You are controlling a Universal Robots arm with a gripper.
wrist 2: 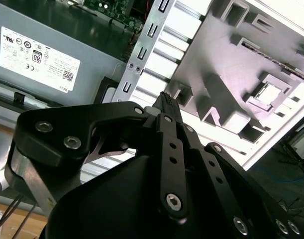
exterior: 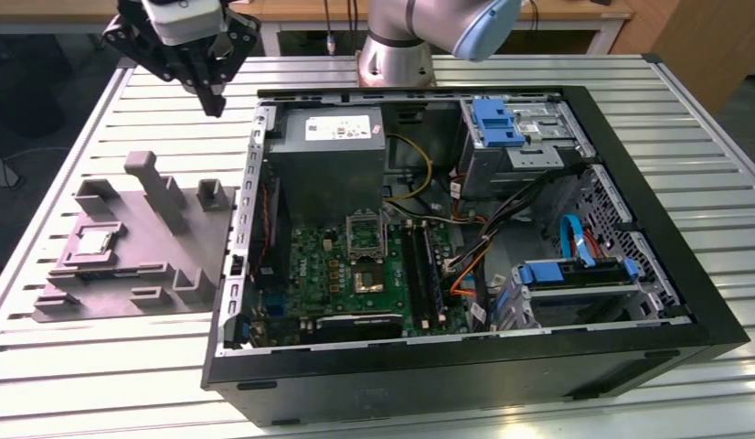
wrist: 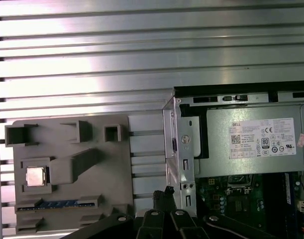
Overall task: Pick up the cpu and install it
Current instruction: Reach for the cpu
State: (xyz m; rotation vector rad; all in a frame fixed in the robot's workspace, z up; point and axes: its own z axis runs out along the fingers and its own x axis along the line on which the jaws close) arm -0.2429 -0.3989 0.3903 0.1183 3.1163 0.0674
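Note:
The cpu (exterior: 95,241) is a small silver square lying flat in a recess of the grey plastic fixture (exterior: 170,229) on the table, at the exterior view's left of the open computer case. Both wrist views show it too, cpu (wrist: 35,176) and cpu (wrist 2: 269,92), sitting in the fixture (wrist: 92,199). My gripper (exterior: 213,105) hangs high above the table behind the fixture, near the case's rear corner. Its black fingers meet at a point with nothing between them, gripper (wrist 2: 166,99) and gripper (wrist: 164,195). The motherboard socket (exterior: 366,233) lies inside the case below the power supply.
The open case (exterior: 622,183) takes up the middle and the exterior view's right of the slatted metal table (exterior: 133,366). Inside are the grey power supply (exterior: 334,155), cables, and blue-latched drive bays (exterior: 573,274). The arm's base (exterior: 396,55) stands behind the case.

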